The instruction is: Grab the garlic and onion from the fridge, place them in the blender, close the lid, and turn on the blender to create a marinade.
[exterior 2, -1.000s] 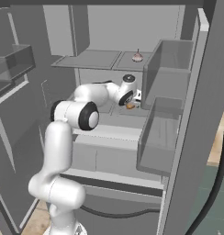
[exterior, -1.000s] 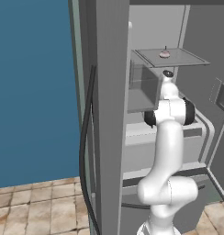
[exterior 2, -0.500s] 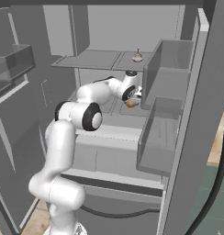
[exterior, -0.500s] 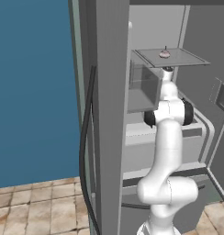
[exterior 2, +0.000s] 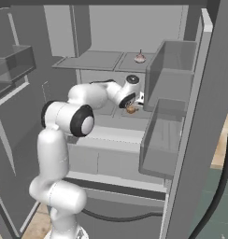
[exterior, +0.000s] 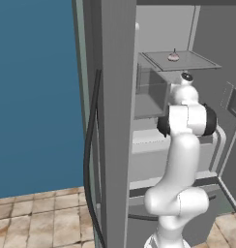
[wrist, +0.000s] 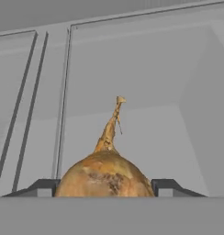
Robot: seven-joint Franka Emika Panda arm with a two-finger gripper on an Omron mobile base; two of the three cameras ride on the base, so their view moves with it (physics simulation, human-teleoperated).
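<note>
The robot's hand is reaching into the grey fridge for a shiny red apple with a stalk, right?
Not an apple. The hand view shows a round golden-brown onion with a dry papery stalk between the gripper fingertips. It is inside the grey fridge, as you said.

a glossy white arm (exterior: pixel 180 160) of fat rounded segments, with black rings at the joints, the boldest at 2 o'clock in the left base view. a black drawer handle curves behind its foot. the small finger tips (wrist: pixel 165 187) are dark grey.
</note>
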